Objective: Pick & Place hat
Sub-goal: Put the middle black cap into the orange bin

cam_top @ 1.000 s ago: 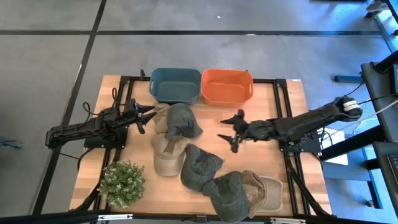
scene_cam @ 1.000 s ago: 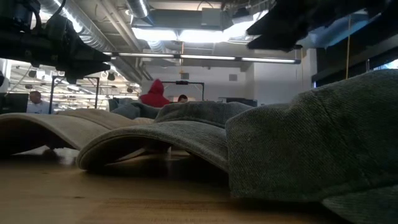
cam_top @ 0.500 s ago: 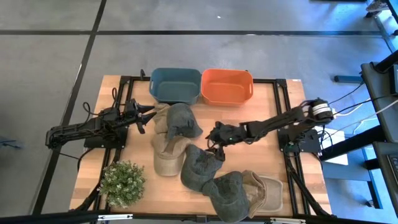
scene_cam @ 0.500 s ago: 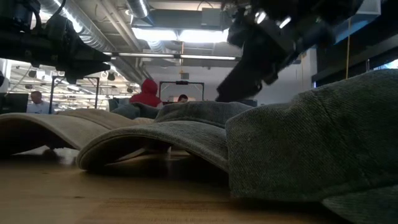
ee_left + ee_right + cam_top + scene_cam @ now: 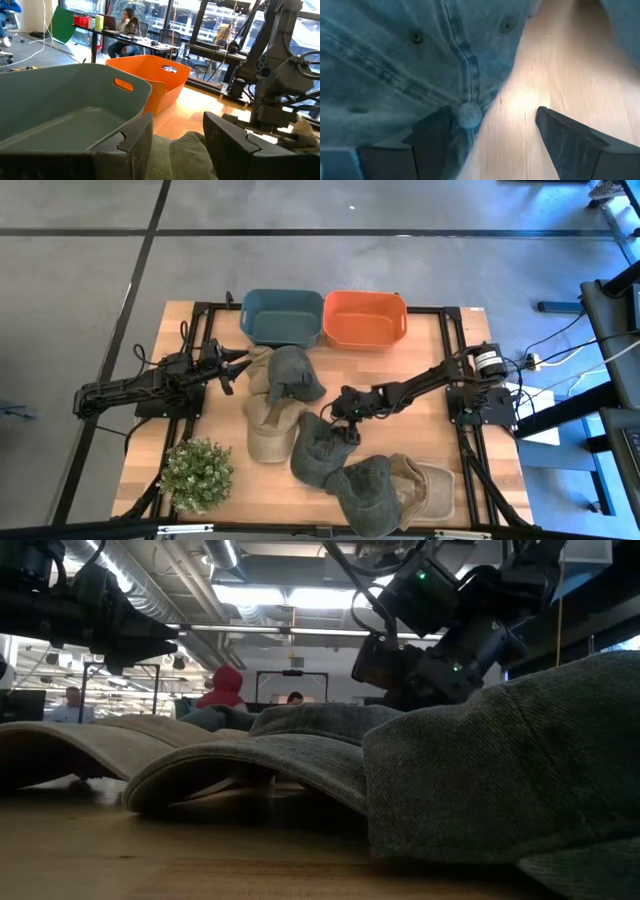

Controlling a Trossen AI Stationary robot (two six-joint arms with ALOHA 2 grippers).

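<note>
- Hat in question: the grey-green denim cap lies at the centre of the high view, among several other caps on the wooden table; its crown fills the upper left of the right wrist view, with the top button just off one finger.
- Your right gripper sits low over that cap's upper right edge, fingers spread apart, one finger over the cloth and the other over bare wood.
- Before you close, shift toward the crown so that both fingers straddle a fold of denim; as they stand, I judge you would pinch only a thin edge or nothing.
- Press down enough to gather fabric, then close slowly; soft cloth will likely slip if grabbed shallowly.
- Watch the neighbouring tan cap at centre left and the dark cap at lower centre; both touch or overlap your target, so lift straight up first to avoid dragging them.
- Two bins wait at the top centre: the blue bin and the orange bin. Which one applies cannot be told from here.
- Your left gripper rests at centre left beside another green cap, fingers parted; leave it parked.
</note>
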